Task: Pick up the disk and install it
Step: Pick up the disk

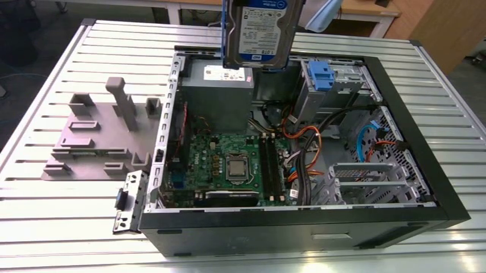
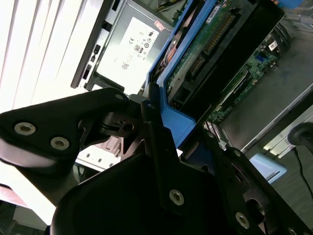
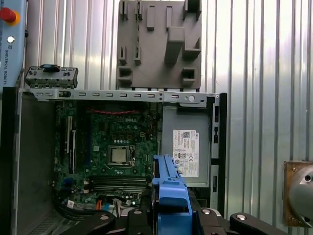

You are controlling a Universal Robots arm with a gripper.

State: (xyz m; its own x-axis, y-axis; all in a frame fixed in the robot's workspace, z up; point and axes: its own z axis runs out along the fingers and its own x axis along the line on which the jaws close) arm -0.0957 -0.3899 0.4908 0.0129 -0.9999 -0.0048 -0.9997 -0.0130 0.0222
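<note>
Disk carry | my fingers [image 2: 155,117] closed tight on the disk [image 1: 258,28] at its blue rail | disk aloft, open computer case [image 1: 304,227] below my fingers | judgement: hold firm and square, clear of cables [image 1: 304,133]

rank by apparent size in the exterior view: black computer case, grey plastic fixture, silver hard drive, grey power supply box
1. open black computer case
2. grey plastic fixture block
3. grey metal power supply box and silver rectangular hard drive: look alike; the raised drive is likely nearer the camera and cropped at top.
</note>
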